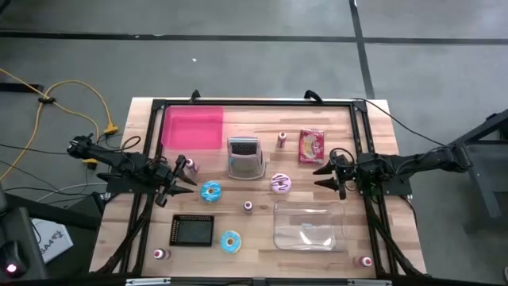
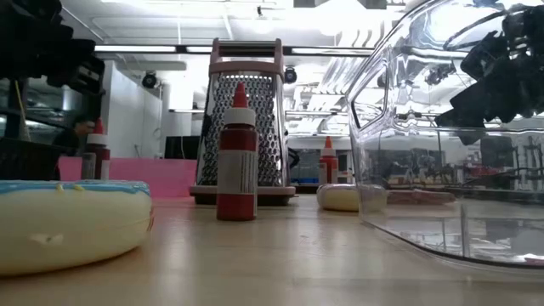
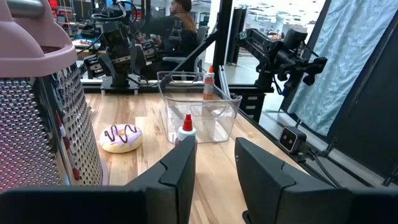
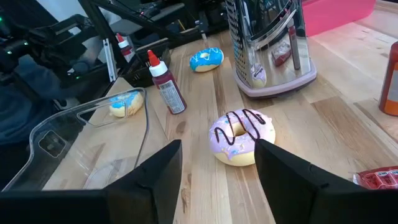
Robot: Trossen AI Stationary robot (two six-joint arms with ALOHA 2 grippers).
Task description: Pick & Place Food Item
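Likely light, rigid and slick-glazed, the purple-iced donut [image 4: 242, 137] suits a pinch across its ring by the right hand [image 4: 217, 167], fingers apart; the left hand [image 3: 214, 167] waits, also apart.

Three donuts [image 1: 210, 191], five small bottles [image 1: 248, 206], one grater [image 1: 244, 156], one clear container [image 1: 305, 226].

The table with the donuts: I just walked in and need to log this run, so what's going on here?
Nothing is held yet. The right gripper, open, faces the purple-iced donut lying on the table beside the grater. The left gripper, also open and empty, waits near a blue-iced donut. The clear plastic container looks empty.
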